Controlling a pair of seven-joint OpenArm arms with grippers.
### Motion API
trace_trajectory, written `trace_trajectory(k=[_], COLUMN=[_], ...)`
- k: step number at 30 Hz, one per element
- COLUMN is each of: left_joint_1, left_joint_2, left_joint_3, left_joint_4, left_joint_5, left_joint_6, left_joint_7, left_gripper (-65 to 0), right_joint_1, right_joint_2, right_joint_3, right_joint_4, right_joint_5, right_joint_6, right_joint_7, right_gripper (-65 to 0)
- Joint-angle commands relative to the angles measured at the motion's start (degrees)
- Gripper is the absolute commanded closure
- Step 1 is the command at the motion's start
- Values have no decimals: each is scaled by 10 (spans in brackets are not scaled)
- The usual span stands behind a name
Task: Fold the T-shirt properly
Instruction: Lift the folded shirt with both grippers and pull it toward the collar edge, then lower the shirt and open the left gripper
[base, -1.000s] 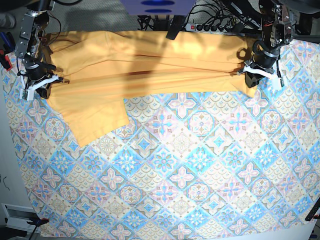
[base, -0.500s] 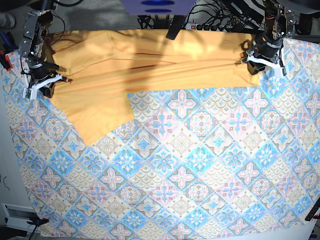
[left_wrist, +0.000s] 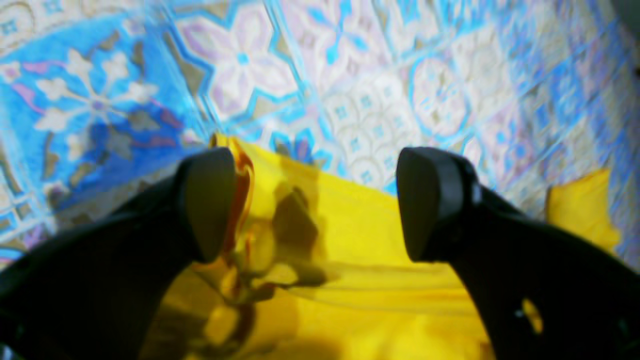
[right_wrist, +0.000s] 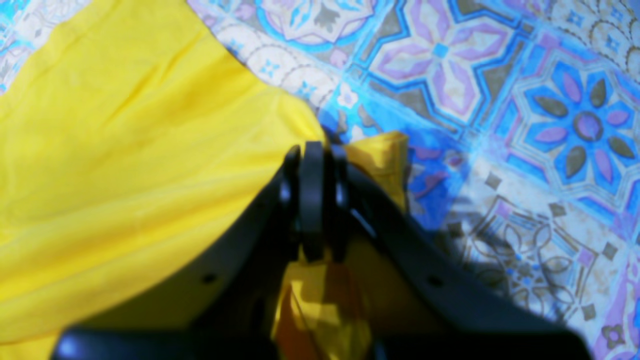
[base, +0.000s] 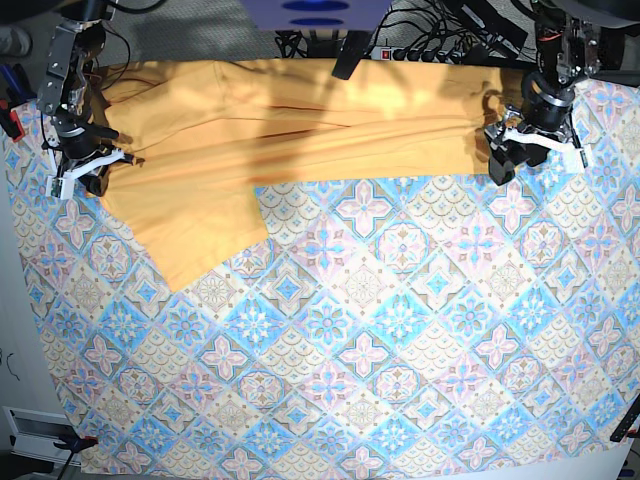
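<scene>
The yellow-orange T-shirt (base: 300, 130) lies stretched in a long band across the far side of the table, with one sleeve (base: 195, 235) hanging toward the front on the left. My left gripper (base: 535, 155) is open at the shirt's right end. In the left wrist view its fingers (left_wrist: 207, 200) stand wide apart over the loose yellow fabric (left_wrist: 360, 230), and one finger touches a crumpled edge. My right gripper (base: 85, 170) is shut on the shirt's left edge. The right wrist view shows the closed jaws (right_wrist: 312, 200) pinching a fold of the shirt (right_wrist: 125, 150).
A blue-and-pink tile-patterned cloth (base: 350, 330) covers the whole table. Cables and a power strip (base: 420, 52) run along the back edge behind the shirt. A red clamp (base: 10, 120) sits at the left edge.
My left gripper has opened and let go of the shirt's right end. Both grippers first shifted the shirt slightly. The right gripper stays shut on the fabric.
</scene>
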Motion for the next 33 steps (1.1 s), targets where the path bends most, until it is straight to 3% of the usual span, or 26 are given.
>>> trace_trajectory(k=[1, 10, 20, 33], left_joint_1=[-14, -112, -89, -72], left_joint_2=[-5, 34, 44, 36], left_joint_3=[-3, 48, 82, 37], left_joint_4=[8, -65, -57, -116], left_joint_5=[-5, -8, -5, -5], left_joint_6=[-6, -6, -6, -3], left_joint_7=[-5, -4, -4, -4], left_gripper=[-499, -498, -498, -498], right_joint_1=[4, 14, 14, 36], right_joint_2=[9, 8, 8, 8], right_joint_3=[5, 5, 5, 5], right_joint_4=[6, -10, -10, -10], right_joint_5=[2, 2, 2, 2], right_joint_6=[-1, -1, -1, -1], right_joint_7=[18, 20, 20, 17], right_gripper=[-2, -2, -2, -5])
